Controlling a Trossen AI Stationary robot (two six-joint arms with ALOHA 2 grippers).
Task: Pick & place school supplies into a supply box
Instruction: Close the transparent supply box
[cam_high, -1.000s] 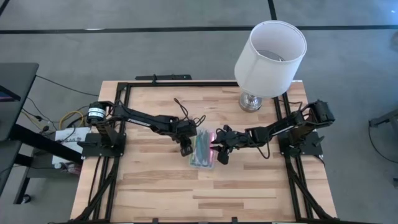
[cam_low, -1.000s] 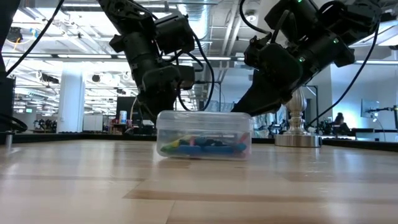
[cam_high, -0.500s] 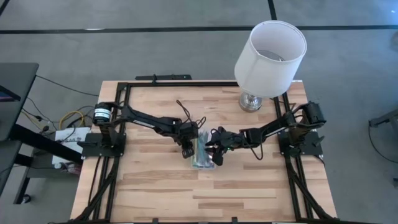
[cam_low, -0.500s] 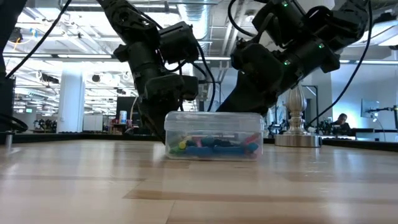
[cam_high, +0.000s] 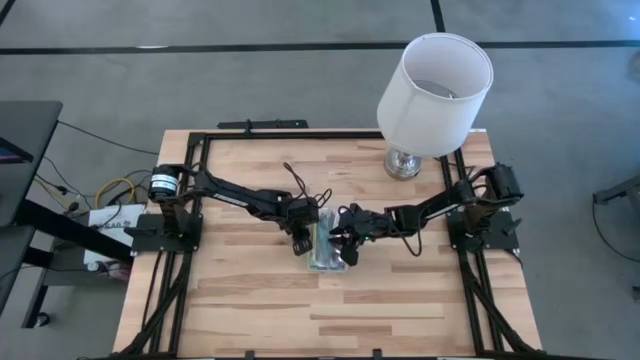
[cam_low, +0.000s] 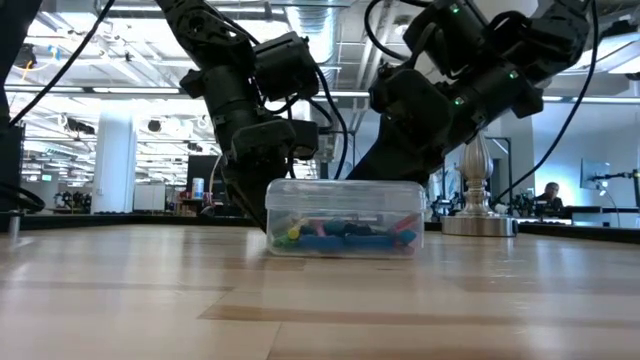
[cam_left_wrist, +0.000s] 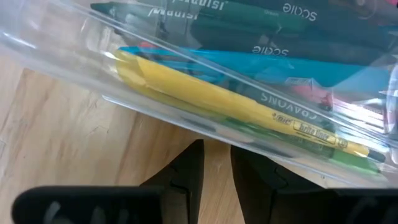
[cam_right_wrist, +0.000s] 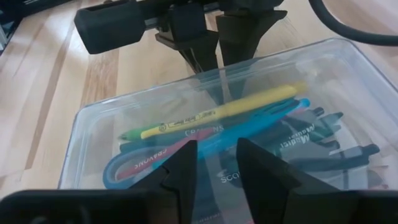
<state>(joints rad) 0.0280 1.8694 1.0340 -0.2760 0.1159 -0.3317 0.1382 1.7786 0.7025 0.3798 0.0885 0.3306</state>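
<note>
The small clear plastic supply box (cam_low: 344, 216), loaded with coloured pens and markers (cam_right_wrist: 230, 134), sits mid-bench (cam_high: 250, 290), braced between the left pincer (cam_right_wrist: 217, 34), fingers narrowly apart outside its wall, and the right pincer (cam_right_wrist: 214, 163), reaching over its top from the opposite side, probably to steady it.

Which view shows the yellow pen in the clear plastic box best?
Right wrist view: the yellow pen lies whole, tip to tail, atop the other supplies in the clear plastic supply box. The left wrist view shows it closer but through the wall. The low view gives a yellow speck; the high view cannot separate it.
</note>
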